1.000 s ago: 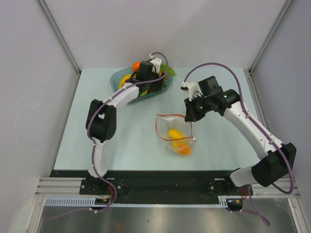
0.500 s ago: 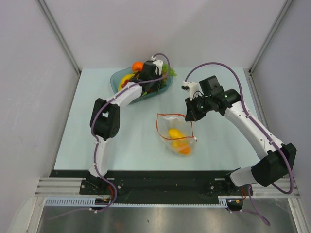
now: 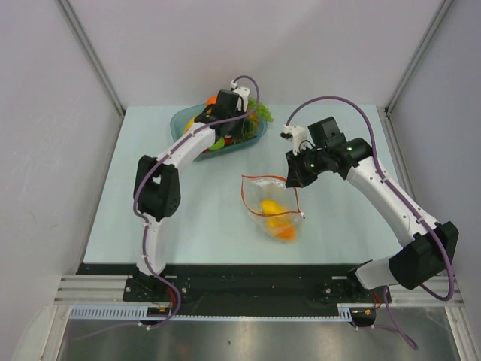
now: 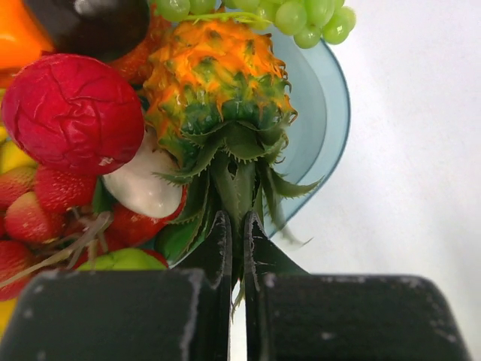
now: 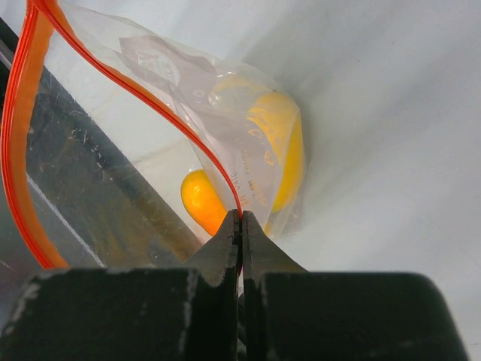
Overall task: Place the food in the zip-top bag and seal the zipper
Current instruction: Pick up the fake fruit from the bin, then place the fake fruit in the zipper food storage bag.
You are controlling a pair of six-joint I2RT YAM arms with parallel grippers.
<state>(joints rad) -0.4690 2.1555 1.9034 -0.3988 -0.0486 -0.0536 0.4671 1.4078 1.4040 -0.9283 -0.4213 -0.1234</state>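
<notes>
Leaves of the pineapple (image 4: 214, 83) are pinched tight in the left gripper (image 4: 235, 222), the fruit over the blue tray (image 4: 322, 113). The right gripper (image 5: 240, 222) is clamped on the zipper (image 5: 150, 98) of the bag (image 3: 272, 207), which lies mid-table (image 3: 150, 210) holding yellow pieces (image 5: 282, 143).

Remote view: my right gripper (image 3: 291, 179), clamped on the zipper (image 5: 15, 113), occupies the right side of the zip-top bag's (image 3: 259, 189) open mouth. Bare table (image 3: 165, 210) gives clear approach from its left and far sides. In the tray (image 3: 180, 124), packed fruit (image 4: 71, 113) hems my left gripper (image 4: 234, 226), which pinches the pineapple's (image 4: 218, 83) leaves.
</notes>
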